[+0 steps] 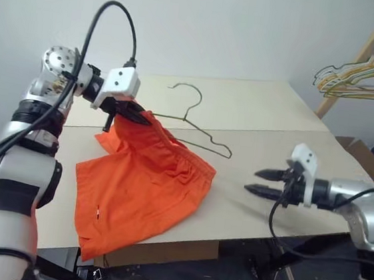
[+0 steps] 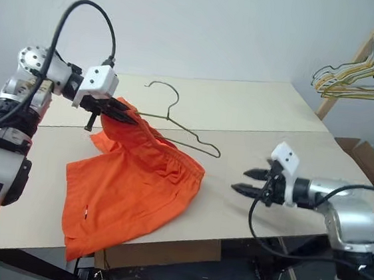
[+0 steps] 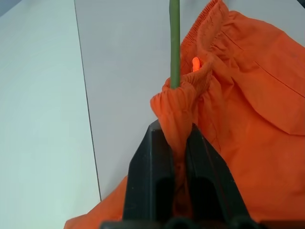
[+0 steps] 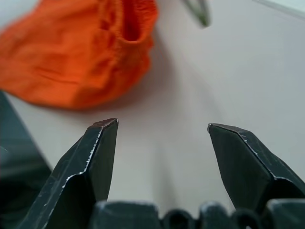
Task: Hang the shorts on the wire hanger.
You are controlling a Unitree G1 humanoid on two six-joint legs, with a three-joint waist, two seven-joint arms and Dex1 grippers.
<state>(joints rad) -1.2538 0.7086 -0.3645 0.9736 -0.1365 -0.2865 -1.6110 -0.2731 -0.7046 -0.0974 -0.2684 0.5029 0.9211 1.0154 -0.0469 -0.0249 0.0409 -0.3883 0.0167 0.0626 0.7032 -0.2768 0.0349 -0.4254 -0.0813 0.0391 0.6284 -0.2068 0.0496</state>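
Observation:
The orange shorts point(image 1: 142, 189) lie spread on the table, their gathered waistband lifted at the far left corner. My left gripper point(image 1: 141, 114) is shut on that bunched waistband point(image 3: 178, 102). The thin dark wire hanger point(image 1: 198, 100) runs out of the pinched fabric to the right, one end tucked inside the waistband, its hook pointing to the table's far side. In the left wrist view the wire hanger point(image 3: 174, 43) rises straight out of the fabric between the fingers. My right gripper point(image 1: 258, 179) hovers open near the table's front right, apart from the shorts, nothing between its fingers point(image 4: 102, 143).
The pale table point(image 1: 256, 114) has a seam across its middle and its front edge close to me. A bunch of pale yellowish-green hangers point(image 1: 357, 78) hangs on a wooden rack at the far right. A cardboard box point(image 1: 365, 159) stands beside the table's right edge.

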